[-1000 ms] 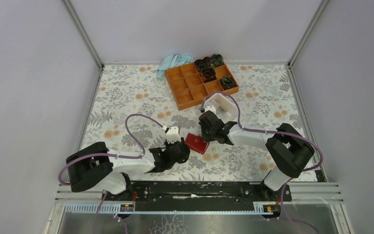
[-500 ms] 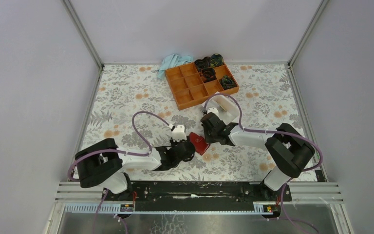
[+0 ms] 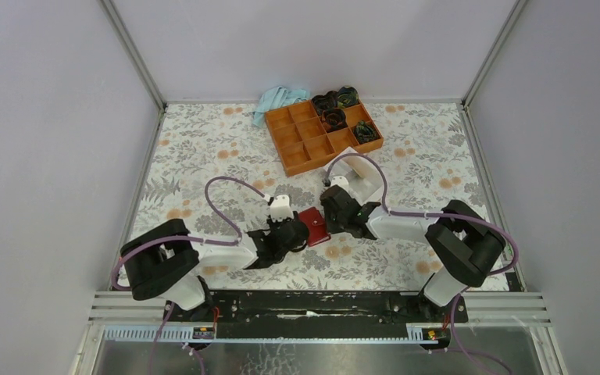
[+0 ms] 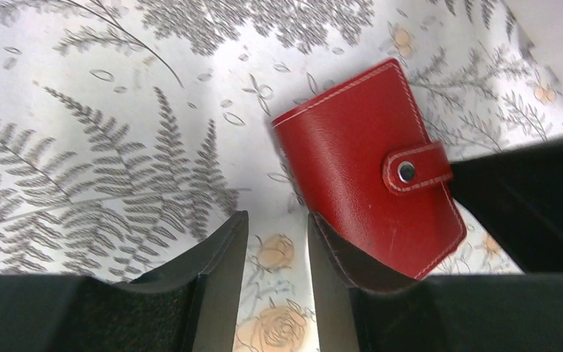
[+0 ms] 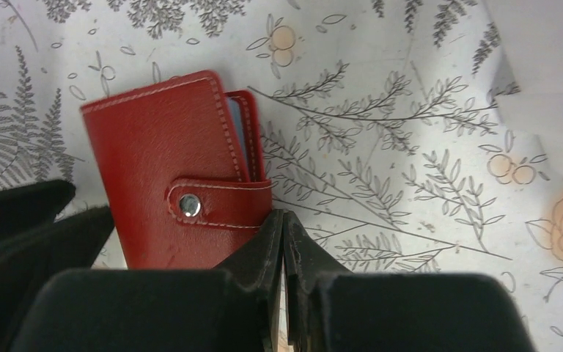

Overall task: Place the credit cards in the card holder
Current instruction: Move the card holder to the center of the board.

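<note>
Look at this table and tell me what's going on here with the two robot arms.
Both arms meet at a small red wallet lying on the flowered table. The wallet is snapped shut, with a pale blue card edge showing inside. The left end effector is open, with one finger at the wallet's corner and nothing between its fingers. The right end effector is shut, its tips beside the wallet. Neither one holds the wallet.

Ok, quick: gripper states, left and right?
Left gripper: open, with nothing between its fingers. The card holder lies against the outside of one finger.
Right gripper: shut and empty, with its tips at the card holder's tab edge.
</note>
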You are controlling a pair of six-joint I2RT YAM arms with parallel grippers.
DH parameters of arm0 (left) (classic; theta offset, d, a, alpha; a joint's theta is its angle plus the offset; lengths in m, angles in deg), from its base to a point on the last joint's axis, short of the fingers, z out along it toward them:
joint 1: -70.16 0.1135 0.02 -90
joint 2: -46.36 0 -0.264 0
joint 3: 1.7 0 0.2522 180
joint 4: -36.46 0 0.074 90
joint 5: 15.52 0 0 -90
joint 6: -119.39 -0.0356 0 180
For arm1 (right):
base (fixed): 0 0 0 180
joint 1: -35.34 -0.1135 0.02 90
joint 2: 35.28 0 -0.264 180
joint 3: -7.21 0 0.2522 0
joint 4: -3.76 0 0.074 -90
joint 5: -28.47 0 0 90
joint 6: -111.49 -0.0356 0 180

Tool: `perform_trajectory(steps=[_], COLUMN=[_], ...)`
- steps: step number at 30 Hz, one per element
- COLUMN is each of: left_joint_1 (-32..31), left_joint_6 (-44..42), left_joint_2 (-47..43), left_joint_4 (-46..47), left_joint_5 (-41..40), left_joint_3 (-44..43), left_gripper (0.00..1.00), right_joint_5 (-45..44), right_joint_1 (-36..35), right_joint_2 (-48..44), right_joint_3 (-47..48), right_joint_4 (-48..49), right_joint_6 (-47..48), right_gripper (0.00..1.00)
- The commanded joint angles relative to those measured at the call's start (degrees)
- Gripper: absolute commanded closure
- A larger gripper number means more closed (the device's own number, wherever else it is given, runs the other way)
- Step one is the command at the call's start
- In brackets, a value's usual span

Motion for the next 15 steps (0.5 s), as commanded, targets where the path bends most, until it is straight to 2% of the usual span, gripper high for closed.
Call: perform_trajectory(steps=[1,15], left_joint_1=[2.46,4.19], left_joint_6=[-1.59,-1.9], left_joint_2=[0.09,-1.34], left_joint_4=[2.24,1.85], left_joint_5=[-1.05,-1.8], left_joint_3=[1.17,2.65], left_gripper=[0.56,0.56], right_joint_5=[1.82,-1.31], right_joint_1=[-3.64,-7.19], right_joint_2=[2.13,3.56], right_joint_3=[-0.26,0.41], right_joint_4=[-1.66,-2.01], right_joint_6=[-3.63,-5.82], right_gripper=[0.93,0.93])
